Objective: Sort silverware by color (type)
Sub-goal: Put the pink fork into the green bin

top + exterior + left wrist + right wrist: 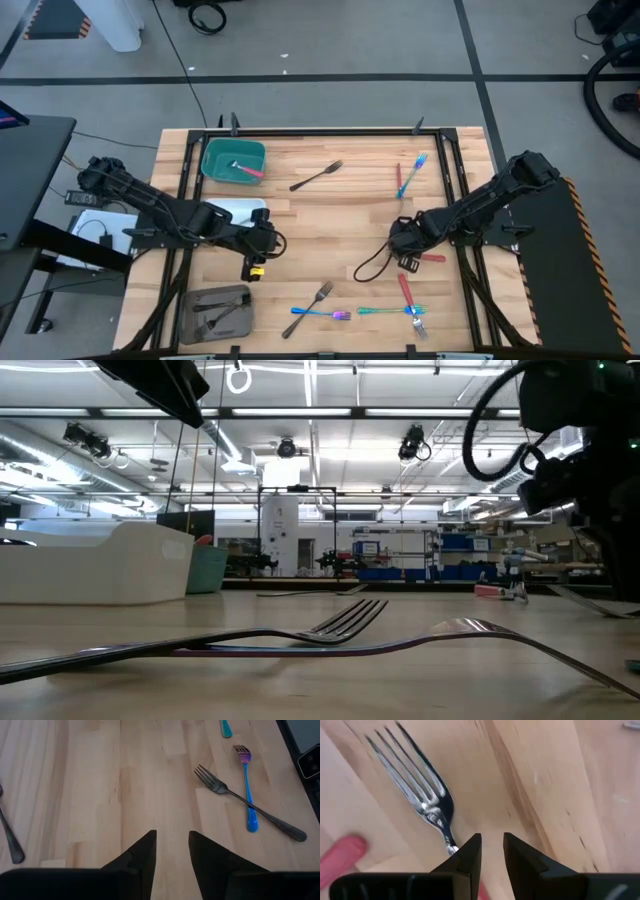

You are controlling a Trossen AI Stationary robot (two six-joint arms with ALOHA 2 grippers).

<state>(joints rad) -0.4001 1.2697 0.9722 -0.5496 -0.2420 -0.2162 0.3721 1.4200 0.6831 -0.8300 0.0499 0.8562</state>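
Overhead, the left gripper (251, 262) sits left of the frame's centre, well above the bare wooden table (330, 225); its wrist picture shows its two dark fingers (142, 855) parted by a narrow gap with nothing between them. The right gripper (403, 255) sits right of centre; in its own wrist picture the fingers (470, 851) stand narrowly apart just at the neck of a red-handled fork (422, 795), whose metal tines lie flat on the wood; whether the pads touch it cannot be told.

The silverware lies scattered; a dark fork (316, 176) rests alone in the upper middle; a red-handled piece (398, 178) and an iridescent blue fork (414, 172) lie side by side at upper right; along the bottom edge a dark fork (311, 305) crosses a blue-purple fork (325, 314), with a teal utensil (385, 311) and another red-handled fork (409, 300) crossing to their right. A teal tray (218, 160) at upper left holds one red-handled piece (247, 169); a white tray (240, 209) sits just below it, partly under the left arm; a grey tray (200, 300) at lower left holds dark utensils (222, 314).
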